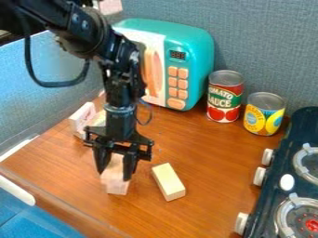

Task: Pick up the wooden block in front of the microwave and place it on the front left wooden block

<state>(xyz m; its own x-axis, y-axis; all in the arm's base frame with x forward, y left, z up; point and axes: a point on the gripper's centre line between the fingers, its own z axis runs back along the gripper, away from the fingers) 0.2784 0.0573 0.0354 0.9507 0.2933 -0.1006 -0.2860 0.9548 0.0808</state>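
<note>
The gripper (115, 175) hangs down over the left-centre part of the wooden table, its two fingers shut on a pale wooden block (116, 182). One finger lies along each side of that block, and its lower end sticks out below the fingertips. Whether the block touches the table cannot be told. To the right of the gripper, a second light wooden block (168, 181) lies flat and slanted on the table. Behind the gripper on the left are more pale blocks, among them one with red print (82, 116), partly hidden by the arm.
A teal toy microwave (197, 60) stands at the back, partly behind the arm. To its right are a tomato sauce can (224, 96) and a yellow-labelled can (264, 114). A black toy stove (287, 174) with white knobs borders the wooden table (205, 151) on the right.
</note>
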